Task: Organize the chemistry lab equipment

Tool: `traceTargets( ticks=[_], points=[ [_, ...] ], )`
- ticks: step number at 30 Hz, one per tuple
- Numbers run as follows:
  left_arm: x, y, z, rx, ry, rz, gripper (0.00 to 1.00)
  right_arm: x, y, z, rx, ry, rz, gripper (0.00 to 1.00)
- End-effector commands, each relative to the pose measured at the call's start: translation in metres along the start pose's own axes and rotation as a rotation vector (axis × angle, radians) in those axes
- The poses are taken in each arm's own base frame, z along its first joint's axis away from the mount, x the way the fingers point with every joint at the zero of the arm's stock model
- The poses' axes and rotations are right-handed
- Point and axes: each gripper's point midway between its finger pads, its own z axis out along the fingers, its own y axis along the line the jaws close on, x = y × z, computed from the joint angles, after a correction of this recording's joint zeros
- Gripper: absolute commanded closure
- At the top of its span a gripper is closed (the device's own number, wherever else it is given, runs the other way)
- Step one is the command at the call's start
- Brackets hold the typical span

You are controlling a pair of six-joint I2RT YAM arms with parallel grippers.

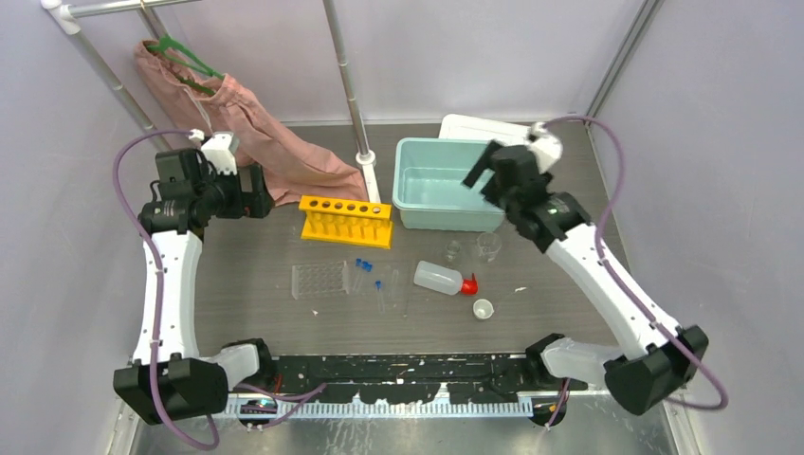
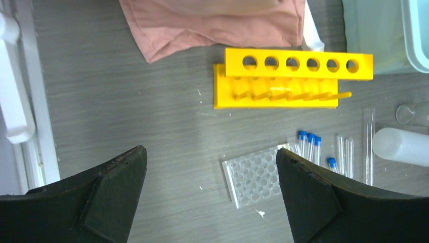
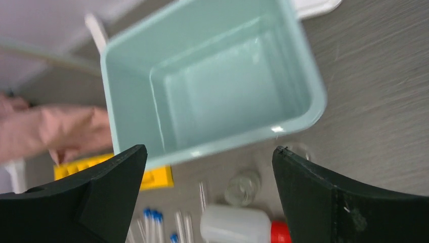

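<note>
- Both claws gape wide and hold nothing: the left claw hangs above the bare surface near the yellow tube rack, and the right claw hangs over the near wall of the teal bin.
- The blue-capped tubes lie flat between the well tray and the white squeeze bottle. The beakers stand just before the bin.
- The likely step is fetching a tube. They lie close together, so close the right claw across one only, then tip it upright over a rack hole.
</note>
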Motion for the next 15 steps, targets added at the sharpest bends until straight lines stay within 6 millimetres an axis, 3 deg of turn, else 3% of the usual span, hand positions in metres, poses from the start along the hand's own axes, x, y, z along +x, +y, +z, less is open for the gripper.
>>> traceTargets(
  ticks=[1,7,11,15],
  points=[
    [0.016,-0.003,-0.011,0.000,0.113,-0.052,0.02,0.050,0.000,-0.033,0.118,0.088,-0.215,0.00],
    [0.028,-0.002,-0.019,-0.017,0.167,-0.041,0.03,0.142,0.056,-0.041,0.021,0.184,-0.388,0.01],
    [0.027,-0.001,-0.027,-0.033,0.154,-0.021,0.03,0.207,0.081,-0.044,-0.002,0.240,-0.522,0.12],
    [0.023,-0.003,-0.034,-0.039,0.125,-0.010,0.04,0.249,0.095,-0.038,-0.013,0.296,-0.563,0.26]
  ],
)
